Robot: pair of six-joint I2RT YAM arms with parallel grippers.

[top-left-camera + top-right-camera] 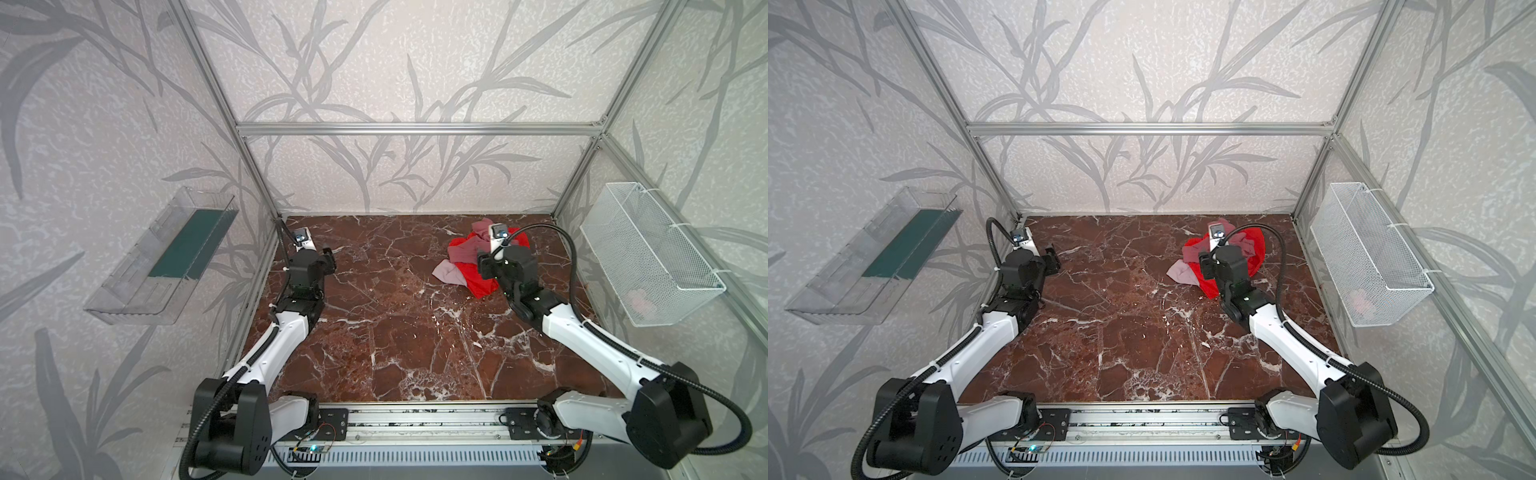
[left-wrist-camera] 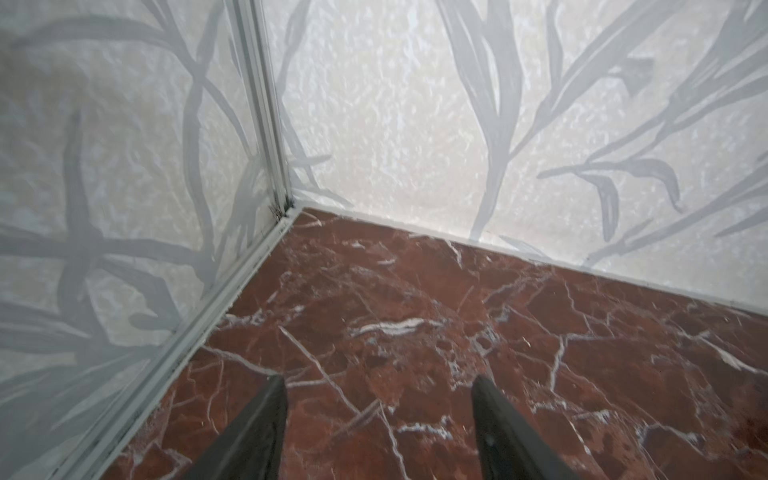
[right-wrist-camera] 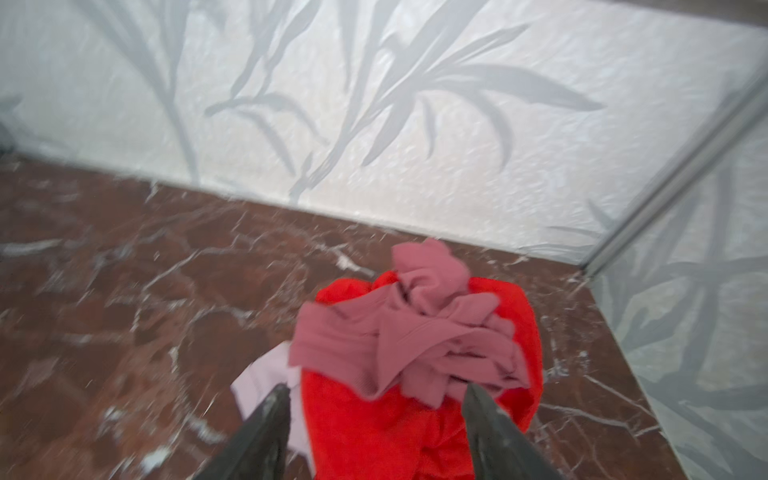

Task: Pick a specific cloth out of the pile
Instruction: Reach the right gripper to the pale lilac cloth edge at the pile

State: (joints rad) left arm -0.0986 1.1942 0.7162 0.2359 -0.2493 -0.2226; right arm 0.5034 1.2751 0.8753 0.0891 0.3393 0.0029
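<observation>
One pale cloth peeks from the pile just beside the right gripper, parted and holding nothing.

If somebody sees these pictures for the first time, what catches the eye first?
The pile of cloths, bright red with dusty rose on top, stands out on the marble table, toward the far right corner. The right hand hangs over it with jaws apart, and the pale lilac cloth peeks out at its near left edge. A white mesh basket hangs on the right wall.
</observation>
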